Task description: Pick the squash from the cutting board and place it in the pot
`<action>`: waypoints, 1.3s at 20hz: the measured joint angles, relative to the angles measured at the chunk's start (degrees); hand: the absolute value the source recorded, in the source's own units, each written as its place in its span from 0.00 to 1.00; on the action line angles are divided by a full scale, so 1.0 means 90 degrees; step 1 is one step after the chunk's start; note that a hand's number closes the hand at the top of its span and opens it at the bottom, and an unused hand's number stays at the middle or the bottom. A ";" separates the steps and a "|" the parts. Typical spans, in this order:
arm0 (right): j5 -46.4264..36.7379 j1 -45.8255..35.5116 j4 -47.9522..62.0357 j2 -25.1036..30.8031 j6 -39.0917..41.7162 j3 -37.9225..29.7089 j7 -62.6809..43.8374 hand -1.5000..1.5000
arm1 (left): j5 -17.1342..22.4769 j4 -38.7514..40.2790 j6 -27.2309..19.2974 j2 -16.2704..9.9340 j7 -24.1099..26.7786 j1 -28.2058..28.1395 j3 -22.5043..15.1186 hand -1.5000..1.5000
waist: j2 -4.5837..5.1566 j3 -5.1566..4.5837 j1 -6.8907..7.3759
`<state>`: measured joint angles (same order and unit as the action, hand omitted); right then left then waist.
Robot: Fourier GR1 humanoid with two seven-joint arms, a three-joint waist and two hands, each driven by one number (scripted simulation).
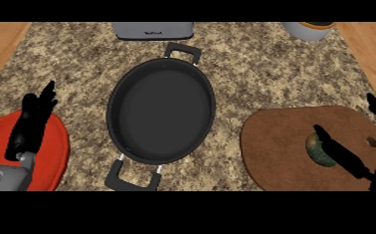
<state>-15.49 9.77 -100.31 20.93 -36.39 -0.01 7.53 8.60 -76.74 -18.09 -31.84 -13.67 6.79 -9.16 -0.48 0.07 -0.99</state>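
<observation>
We see the right hand (343, 154) low at the right, its dark fingers stretched straight and lying across the squash (320, 149), touching it but not curled round it. The squash sits just under and to the left of those fingers, on the brown board (283, 143), which spreads out beneath the hand. Well to the left of this hand stands the black pot (161, 111), its two handles pointing away from and toward us; nothing lies in it. Our left hand (31, 121) rests open at the far left, fingers up and relaxed, above a red plate (55, 153). Far beyond the pot we make out a grey toaster (152, 30), and beyond the right hand a pale cup (312, 30).
</observation>
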 measured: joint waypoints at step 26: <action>-0.2002 0.0545 -0.3564 0.1668 0.5269 0.0975 -0.7338 0.00 | -0.0237 -0.0363 0.0177 0.0060 -0.0673 -0.0040 0.0188 0.50 | 0.0068 -0.0018 0.0178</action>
<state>-33.51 14.67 -132.38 35.94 11.04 8.77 -58.51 6.46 -80.01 -16.50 -31.29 -19.72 6.43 -7.47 0.13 -0.09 0.61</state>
